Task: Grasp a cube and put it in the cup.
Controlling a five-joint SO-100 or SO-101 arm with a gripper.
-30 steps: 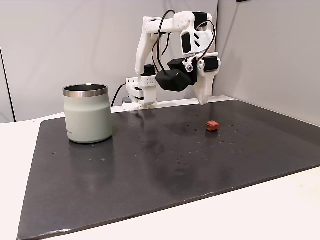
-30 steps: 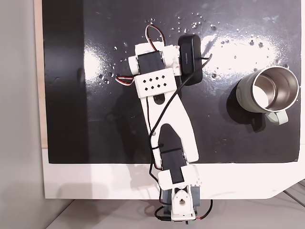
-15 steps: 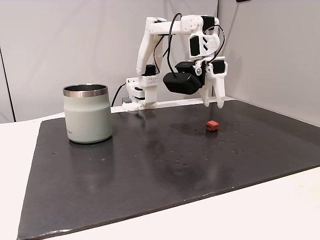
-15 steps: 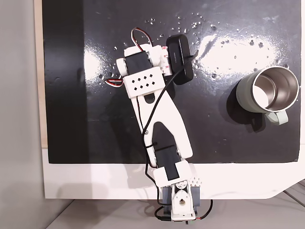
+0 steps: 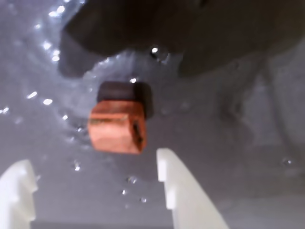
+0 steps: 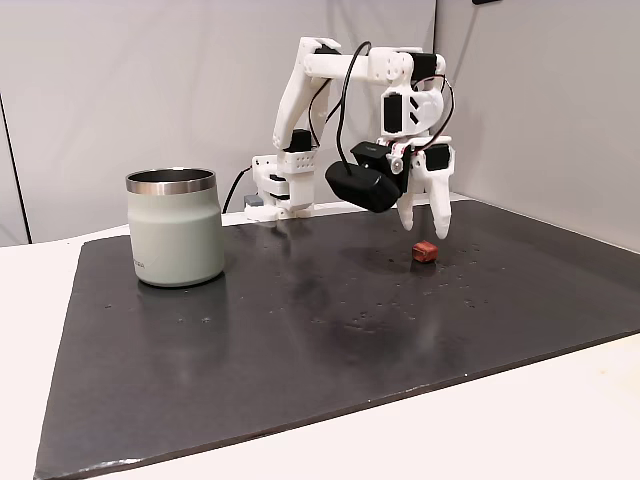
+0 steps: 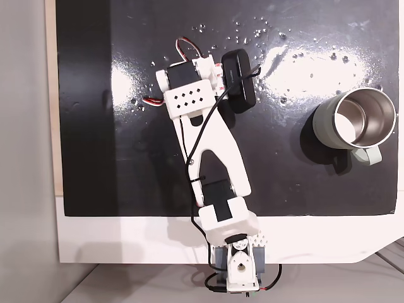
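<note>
Tool (image 6: 424, 230) is spread open, nothing between its white fingers (image 5: 183, 191), pointing down at the dark worktop (image 6: 300, 340). In a fixed view from the front, the fingertips hang just above and slightly behind the cube (image 6: 425, 250), no contact. Wrist view: cube (image 5: 116, 126) sits on the glossy surface above the gap between the two fingertips, its dark shadow right behind it; the cube is a bit right of centre in the gap. Surface is speckled with small bright spots. Cube rests flat, right of the worktop's middle in the front fixed view. The cup (image 6: 175, 227) stands upright on the left side there, well apart from cube and tool. In a fixed view from above, the cup (image 7: 353, 126) is at the right, open mouth up, with the arm (image 7: 205, 136) stretched out over the black mat.
</note>
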